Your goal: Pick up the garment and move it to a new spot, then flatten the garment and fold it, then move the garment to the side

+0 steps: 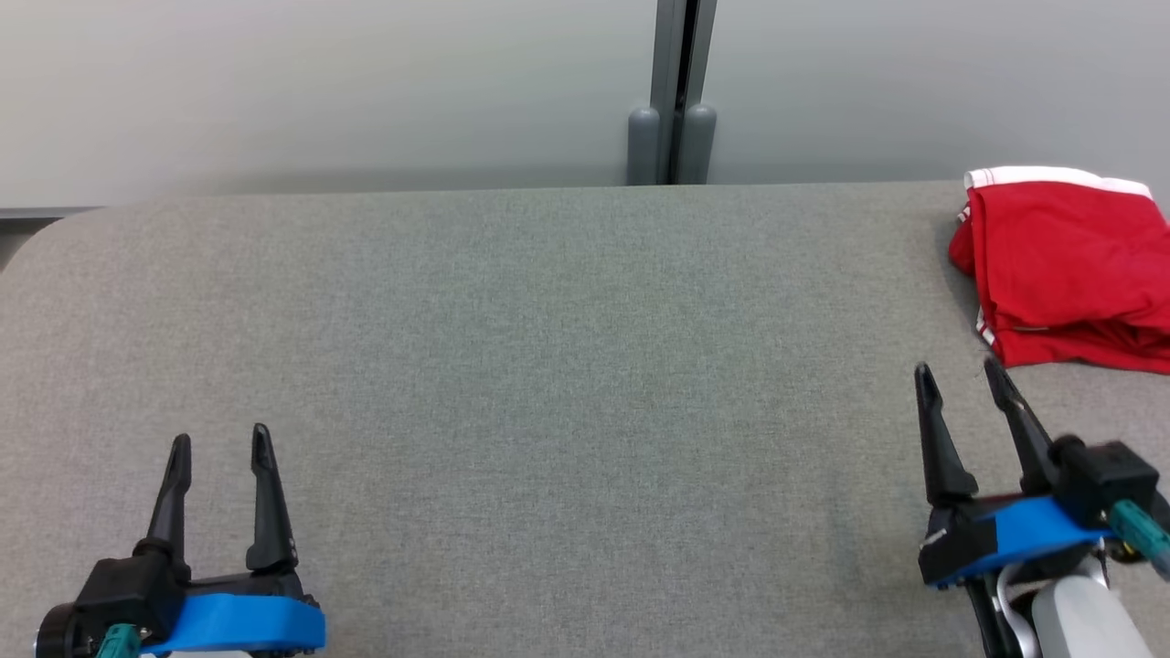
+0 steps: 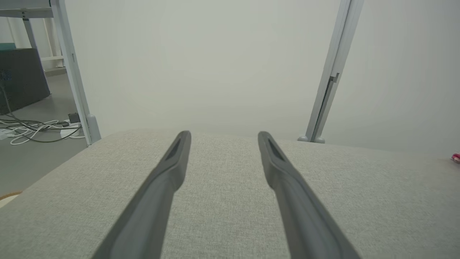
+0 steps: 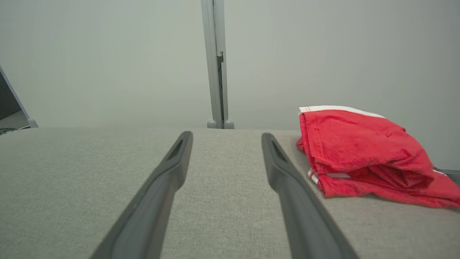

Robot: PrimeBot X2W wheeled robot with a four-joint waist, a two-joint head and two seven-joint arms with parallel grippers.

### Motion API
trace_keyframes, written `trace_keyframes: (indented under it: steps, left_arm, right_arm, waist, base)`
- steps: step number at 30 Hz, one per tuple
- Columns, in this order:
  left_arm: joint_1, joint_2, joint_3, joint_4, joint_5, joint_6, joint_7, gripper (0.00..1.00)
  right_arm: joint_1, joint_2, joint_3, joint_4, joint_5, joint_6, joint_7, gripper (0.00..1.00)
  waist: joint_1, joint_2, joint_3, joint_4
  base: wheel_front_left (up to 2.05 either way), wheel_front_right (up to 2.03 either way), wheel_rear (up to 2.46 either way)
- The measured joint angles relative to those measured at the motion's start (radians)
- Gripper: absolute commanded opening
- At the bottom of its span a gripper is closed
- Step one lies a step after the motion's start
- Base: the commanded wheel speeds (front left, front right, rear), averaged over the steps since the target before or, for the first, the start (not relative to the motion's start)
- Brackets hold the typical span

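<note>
A folded red garment point(image 1: 1065, 270) lies at the far right corner of the table point(image 1: 548, 366). The left gripper point(image 1: 221, 434) and right gripper point(image 1: 959, 366) hover spread and empty. The left wrist view adds floor cables point(image 2: 32, 127).

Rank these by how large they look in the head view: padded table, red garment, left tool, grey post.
1. padded table
2. red garment and left tool look about alike; the tool is nearer the camera, so I won't split them.
3. grey post, smallest.

Red cloth garment point(image 1: 1065, 265) lies rumpled on a matt, finely woven grey fabric table point(image 1: 512, 366).
</note>
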Motion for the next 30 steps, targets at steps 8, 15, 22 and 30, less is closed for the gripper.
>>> trace_keyframes:
  steps: [8, 15, 22, 30]
  left_arm:
    - [0.009, 0.0, -0.009, 0.021, 0.017, 0.0, 0.0, 1.0]
    - [0.009, 0.0, -0.011, 0.044, 0.017, 0.0, 0.0, 1.0]
    - [0.008, 0.0, -0.009, 0.053, 0.015, -0.002, 0.0, 1.0]
    - [0.009, 0.0, -0.009, 0.061, 0.017, -0.001, 0.0, 0.0]
  right_arm:
    - [0.121, 0.047, -0.066, -0.059, -0.034, 0.0, 0.0, 1.0]
    - [0.136, 0.062, -0.064, -0.078, -0.044, 0.0, 0.0, 1.0]
    - [0.144, 0.068, -0.061, -0.081, -0.05, 0.0, 0.0, 1.0]
    - [0.146, 0.072, -0.057, -0.076, -0.05, 0.0, 0.001, 0.0]
  waist:
    - [0.0, 0.0001, -0.036, -0.013]
    - [0.0001, 0.0002, -0.041, -0.019]
    - [0.0001, 0.0003, -0.043, -0.016]
    - [0.0, 0.0003, -0.039, -0.015]
  base:
    - [0.0, 0.0, 0.0]
    - [0.0, 0.0, 0.0]
    - [0.0, 0.0, 0.0]
    - [0.0, 0.0, 0.0]
